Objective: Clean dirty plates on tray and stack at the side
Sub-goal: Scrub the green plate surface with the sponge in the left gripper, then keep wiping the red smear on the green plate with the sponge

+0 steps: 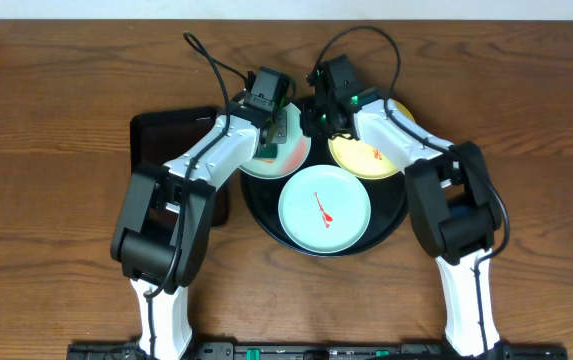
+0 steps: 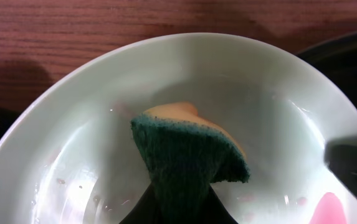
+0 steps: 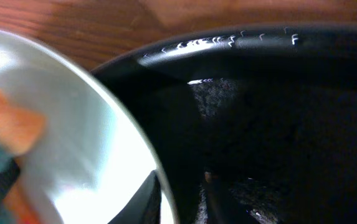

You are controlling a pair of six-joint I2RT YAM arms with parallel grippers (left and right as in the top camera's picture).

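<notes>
We judge that if the left gripper (image 2: 177, 210), clamped on the sponge (image 2: 190, 155), pushes too hard, the light blue plate (image 2: 85, 137) could slide or tip off the tray (image 3: 228, 46). The plate sits at the tray's upper left in the overhead view, directly under the sponge. The right gripper (image 3: 177, 202) straddles its rim, still closing and not yet gripping.

Green-and-yellow sponge (image 2: 190, 155); pale plate (image 2: 259, 93); glossy black tray (image 3: 259, 43).

Even warm overhead light, glare on black tray (image 3: 228, 43) rim, wrist views dim, close plate (image 3: 72, 143) blurred
</notes>
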